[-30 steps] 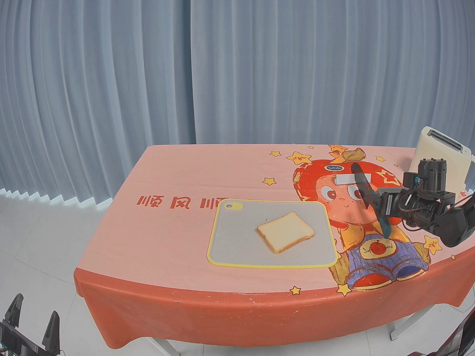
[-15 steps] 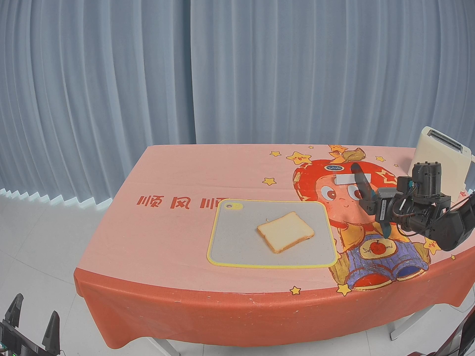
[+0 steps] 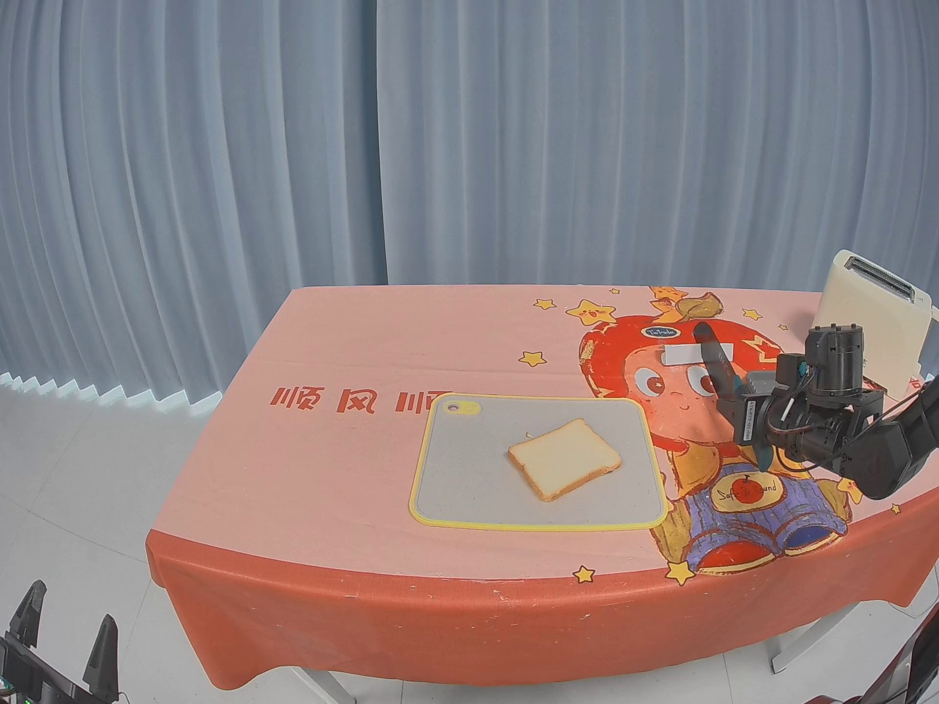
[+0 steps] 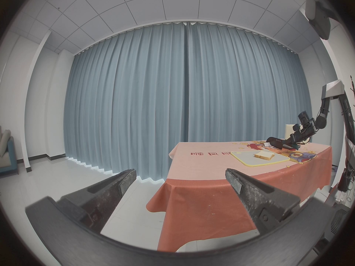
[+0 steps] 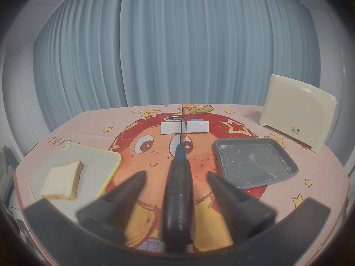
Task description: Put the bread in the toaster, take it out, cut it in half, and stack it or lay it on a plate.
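A slice of bread (image 3: 564,458) (image 5: 63,180) lies flat on the yellow-rimmed cutting board (image 3: 469,481) (image 5: 96,159) in the middle of the table. A knife (image 3: 714,359) (image 5: 179,181) with a black handle lies to the right of the board, its blade on a white rest (image 5: 199,127). My right gripper (image 3: 751,422) (image 5: 176,174) is closing, one finger on each side of the handle with a gap on both sides. The cream toaster (image 3: 875,320) (image 5: 297,111) stands at the far right. My left gripper (image 3: 64,628) (image 4: 179,172) hangs open above table height, off the table's left front.
A grey tray (image 5: 255,161) lies between the knife and the toaster. The table carries an orange printed cloth (image 3: 391,364), and blue curtains hang behind it. Bare cloth lies left of and behind the board.
My right gripper has slid left along the knife toward its handle, which now sits between the fingers. The knife, bread and left arm have stayed put.
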